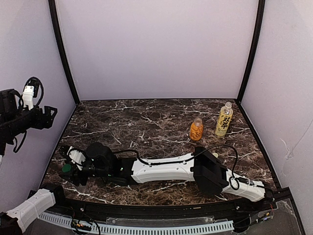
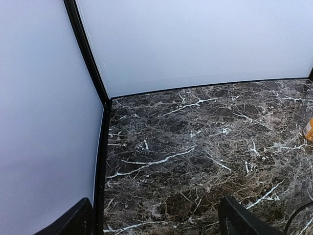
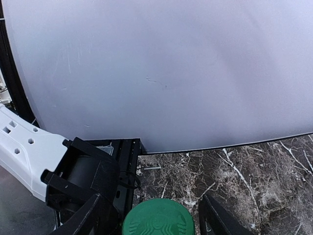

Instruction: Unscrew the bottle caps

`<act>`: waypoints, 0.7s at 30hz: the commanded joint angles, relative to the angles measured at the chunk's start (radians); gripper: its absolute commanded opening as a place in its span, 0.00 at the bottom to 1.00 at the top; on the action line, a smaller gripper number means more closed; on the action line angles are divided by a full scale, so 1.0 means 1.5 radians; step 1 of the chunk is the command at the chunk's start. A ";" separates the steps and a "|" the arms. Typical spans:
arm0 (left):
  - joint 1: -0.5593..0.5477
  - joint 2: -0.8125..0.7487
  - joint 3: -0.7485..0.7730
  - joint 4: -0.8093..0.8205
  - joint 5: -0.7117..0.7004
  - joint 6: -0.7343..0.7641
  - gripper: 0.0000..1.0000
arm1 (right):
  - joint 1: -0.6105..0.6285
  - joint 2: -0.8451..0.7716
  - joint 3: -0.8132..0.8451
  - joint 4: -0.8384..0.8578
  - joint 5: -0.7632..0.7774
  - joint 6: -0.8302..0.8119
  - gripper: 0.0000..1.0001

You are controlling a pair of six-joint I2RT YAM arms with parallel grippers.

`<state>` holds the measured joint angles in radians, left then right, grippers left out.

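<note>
Three bottles on the dark marble table (image 1: 146, 122). The tall yellow-labelled bottle (image 1: 224, 120) stands upright at far right near the back wall, cap off, and looks yellowish through the plastic; I cannot read the liquid level. The short orange bottle (image 1: 196, 129) stands upright just left of it, close but apart, with its cap off and orange contents filling most of the body. The third bottle (image 1: 66, 169) is at the near left of the table and shows only its green cap. Its body is hidden under the right gripper (image 3: 154, 198), so contents unknown. The right arm lies low across the table from its base at the right to that bottle. In the right wrist view the two fingers (image 3: 93, 215) stand on either side of the green cap (image 3: 158, 221), just beside it. Cannot tell if they actually clamp the bottle or only bracket it. The left gripper (image 2: 155, 201) is raised at the left side of the cell, well apart from all the bottles, jaws spread wide and holding nothing, over bare marble.
</note>
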<state>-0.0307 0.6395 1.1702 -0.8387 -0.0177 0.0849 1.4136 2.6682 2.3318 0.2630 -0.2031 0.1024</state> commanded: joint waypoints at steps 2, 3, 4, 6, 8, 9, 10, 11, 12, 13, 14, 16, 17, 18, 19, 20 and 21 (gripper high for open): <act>0.005 0.000 -0.005 0.007 0.010 0.003 0.88 | 0.003 0.019 0.021 0.020 0.016 0.000 0.59; 0.005 0.000 -0.005 0.008 0.010 0.003 0.88 | 0.003 0.020 0.022 0.019 0.019 0.001 0.57; 0.005 0.000 -0.004 0.008 0.010 0.003 0.89 | 0.003 0.021 0.022 0.018 0.020 0.002 0.55; 0.005 0.000 -0.003 0.007 0.010 0.004 0.89 | 0.002 0.019 0.021 0.020 0.016 0.001 0.52; 0.005 -0.001 -0.003 0.006 0.010 0.006 0.88 | 0.002 0.019 0.020 0.022 0.011 0.001 0.44; 0.005 -0.002 -0.003 0.007 0.010 0.007 0.88 | 0.003 0.018 0.019 0.023 0.008 0.000 0.40; 0.005 -0.002 -0.003 0.006 0.021 0.007 0.88 | 0.002 0.017 0.019 0.023 0.007 0.000 0.35; 0.006 -0.002 -0.003 0.006 0.026 0.008 0.89 | 0.002 0.016 0.016 0.025 0.006 0.000 0.31; 0.005 -0.002 -0.004 0.005 0.032 0.009 0.88 | 0.001 0.015 0.014 0.026 0.005 0.000 0.27; 0.006 -0.001 -0.004 0.005 0.034 0.009 0.88 | 0.001 0.014 0.010 0.029 0.004 0.000 0.21; 0.006 -0.002 -0.004 0.004 0.037 0.010 0.88 | 0.001 0.012 0.006 0.032 0.005 0.000 0.16; 0.006 -0.002 -0.004 0.003 0.040 0.010 0.88 | 0.002 0.006 -0.004 0.037 0.010 0.000 0.06; 0.006 -0.002 -0.004 0.002 0.041 0.012 0.88 | 0.001 0.002 -0.010 0.041 0.011 -0.001 0.04; 0.006 -0.001 -0.004 0.002 0.041 0.015 0.88 | -0.001 -0.004 -0.015 0.042 0.012 -0.004 0.01; 0.006 -0.001 -0.003 0.002 0.043 0.016 0.88 | -0.003 -0.012 -0.020 0.036 0.016 -0.007 0.00; 0.006 0.000 -0.002 0.000 0.043 0.020 0.88 | -0.008 -0.026 -0.028 0.030 0.025 -0.003 0.00; 0.006 0.000 0.000 -0.001 0.047 0.023 0.88 | -0.016 -0.044 -0.043 0.027 0.030 0.006 0.00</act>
<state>-0.0280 0.6395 1.1702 -0.8387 0.0280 0.0975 1.4105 2.6663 2.3192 0.2913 -0.1844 0.1024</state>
